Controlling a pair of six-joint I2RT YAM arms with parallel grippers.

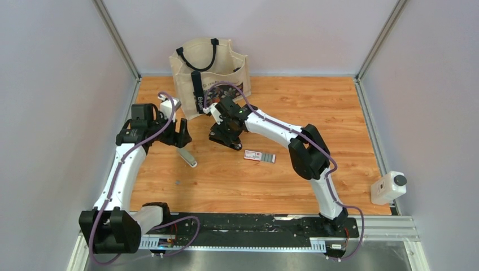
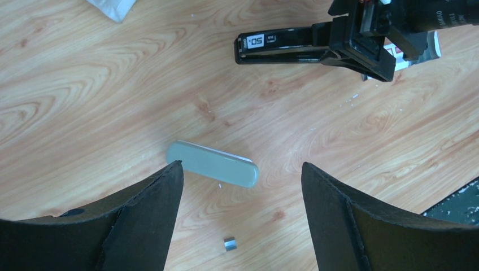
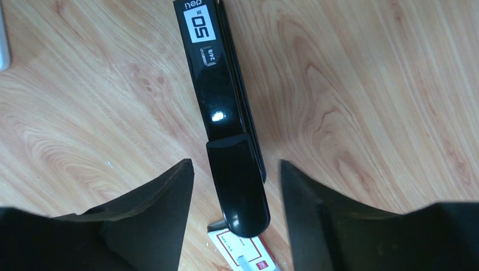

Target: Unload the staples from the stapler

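Observation:
The stapler (image 2: 212, 164) is small with a grey-green top and lies flat on the wooden table (image 1: 188, 158). My left gripper (image 2: 242, 165) hovers over it, open and empty; the stapler's left end sits just past the left fingertip (image 2: 172, 175). A tiny silvery piece of staples (image 2: 230, 243) lies on the wood between the left fingers, also seen as a speck of staples (image 1: 177, 182) in the top view. My right gripper (image 3: 236, 162) stands open astride a long black stapler body (image 3: 217, 84) marked "50", with gaps on both sides.
A flat red-and-white packet (image 1: 260, 156) lies just right of the right gripper (image 1: 226, 135), its end under the black body's tip. A beige tote bag (image 1: 209, 68) stands at the back. A white plastic bottle (image 1: 388, 188) sits at the right edge.

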